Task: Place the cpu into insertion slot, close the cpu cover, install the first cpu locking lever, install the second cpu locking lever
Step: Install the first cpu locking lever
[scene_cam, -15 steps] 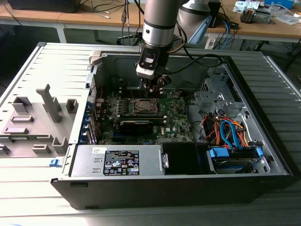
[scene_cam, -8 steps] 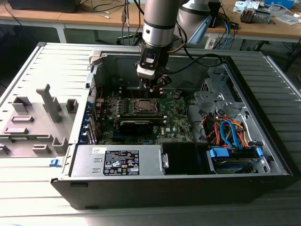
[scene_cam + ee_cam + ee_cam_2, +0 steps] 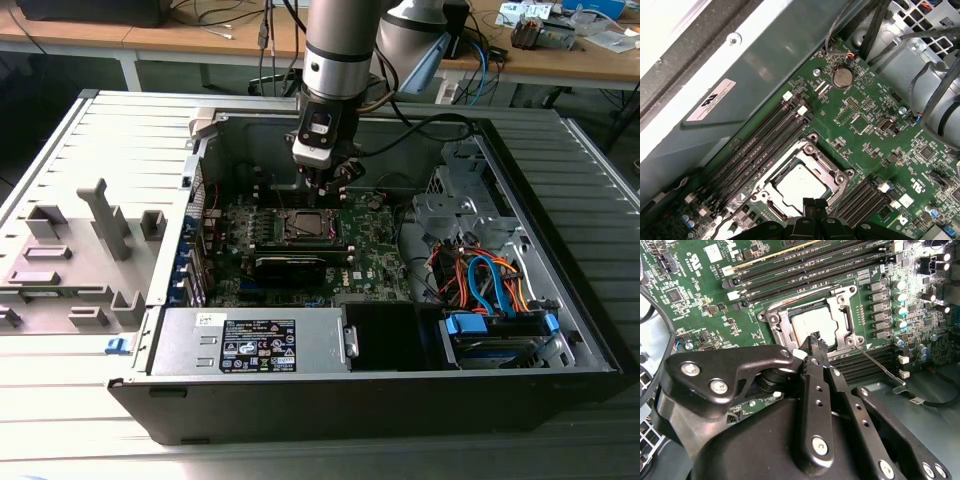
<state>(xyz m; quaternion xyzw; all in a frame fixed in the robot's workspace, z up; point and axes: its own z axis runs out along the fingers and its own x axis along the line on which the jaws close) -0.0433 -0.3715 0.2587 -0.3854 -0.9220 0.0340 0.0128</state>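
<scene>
My gripper (image 3: 322, 187) hangs inside the open computer case, just above the insertion slot (image 3: 303, 226). In both wrist views its black fingertips (image 3: 813, 339) (image 3: 815, 203) are pressed together with nothing between them, over one edge of the socket. The cpu (image 3: 812, 324) (image 3: 801, 184) lies flat in the slot as a pale square and hides the contact field. The silver cpu cover (image 3: 846, 322) (image 3: 826, 171) lies down around it. A thin locking lever (image 3: 880, 365) sticks out slantwise from the socket's corner. A second lever (image 3: 807, 293) runs along the opposite socket edge.
Memory slots (image 3: 760, 150) flank the socket on two sides. A long black card (image 3: 290, 265) lies just in front of the socket. The power supply (image 3: 250, 340), a drive cage with orange and blue cables (image 3: 490, 285), and the case walls (image 3: 200, 140) surround the board.
</scene>
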